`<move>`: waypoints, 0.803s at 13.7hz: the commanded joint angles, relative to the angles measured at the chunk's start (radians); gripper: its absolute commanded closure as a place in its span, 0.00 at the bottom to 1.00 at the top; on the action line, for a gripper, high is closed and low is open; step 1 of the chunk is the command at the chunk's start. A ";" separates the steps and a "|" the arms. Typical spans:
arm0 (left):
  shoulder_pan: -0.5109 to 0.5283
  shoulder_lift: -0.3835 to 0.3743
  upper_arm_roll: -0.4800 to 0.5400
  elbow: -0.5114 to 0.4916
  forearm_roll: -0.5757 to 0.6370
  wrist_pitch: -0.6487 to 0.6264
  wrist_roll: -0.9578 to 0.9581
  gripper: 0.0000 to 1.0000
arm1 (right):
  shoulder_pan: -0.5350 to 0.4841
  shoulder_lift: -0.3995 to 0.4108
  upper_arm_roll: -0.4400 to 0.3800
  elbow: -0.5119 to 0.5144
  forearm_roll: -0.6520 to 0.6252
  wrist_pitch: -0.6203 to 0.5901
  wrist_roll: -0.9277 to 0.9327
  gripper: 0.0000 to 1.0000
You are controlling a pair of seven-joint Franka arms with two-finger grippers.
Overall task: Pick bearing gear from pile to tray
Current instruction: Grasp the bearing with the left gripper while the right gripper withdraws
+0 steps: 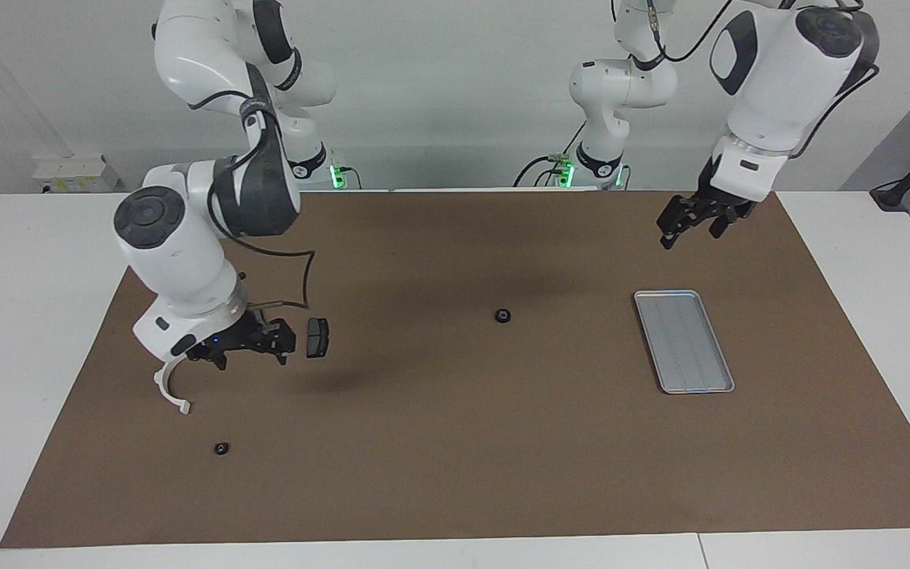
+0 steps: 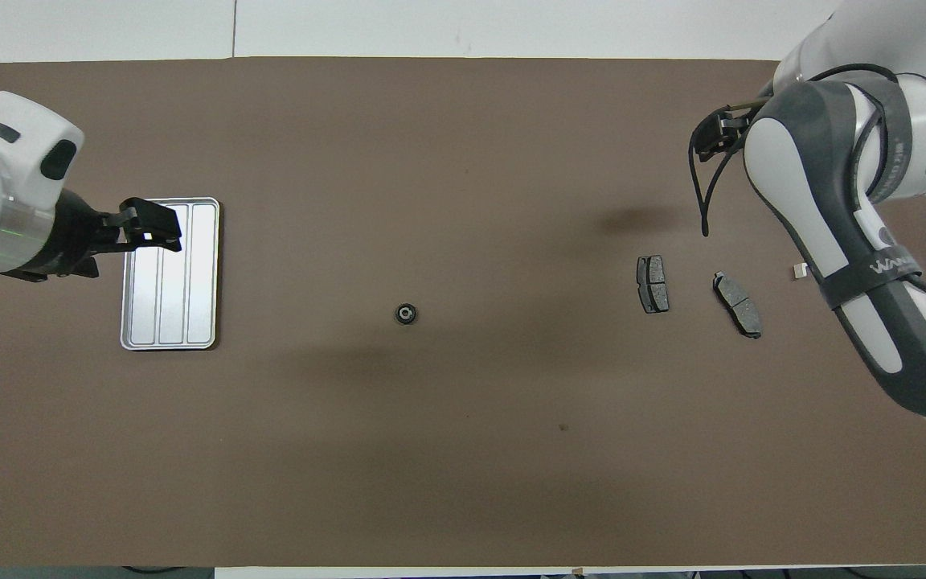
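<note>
The bearing gear [image 1: 503, 316] [image 2: 405, 314], a small black round piece, lies alone mid-mat. The silver tray [image 1: 684, 341] [image 2: 170, 273] sits toward the left arm's end with nothing in it. The pile lies toward the right arm's end: a white bracket [image 1: 171, 387], two dark brake pads [image 2: 653, 283] [image 2: 737, 304] and a second small black round piece [image 1: 221, 448]. My right gripper [image 1: 248, 352] hangs open and holds nothing over the pile, hiding one pad in the facing view. My left gripper [image 1: 688, 221] [image 2: 149, 229] is open in the air over the tray's edge.
A brown mat [image 1: 455, 474] covers most of the white table. The right arm's forearm [image 2: 849, 241] covers most of the bracket and the second round piece in the overhead view.
</note>
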 commanded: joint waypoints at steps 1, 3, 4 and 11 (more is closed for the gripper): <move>-0.096 -0.013 0.010 -0.070 -0.011 0.094 -0.161 0.00 | -0.045 -0.007 0.016 -0.078 -0.016 0.102 -0.103 0.00; -0.174 0.037 0.010 -0.074 -0.012 0.139 -0.315 0.00 | -0.066 0.020 0.014 -0.087 -0.024 0.156 -0.143 0.00; -0.220 0.072 0.011 -0.075 -0.012 0.175 -0.375 0.00 | -0.089 0.049 0.014 -0.085 -0.041 0.190 -0.166 0.00; -0.386 0.261 0.011 -0.175 -0.010 0.416 -0.537 0.00 | -0.100 0.181 0.014 -0.059 -0.067 0.305 -0.183 0.02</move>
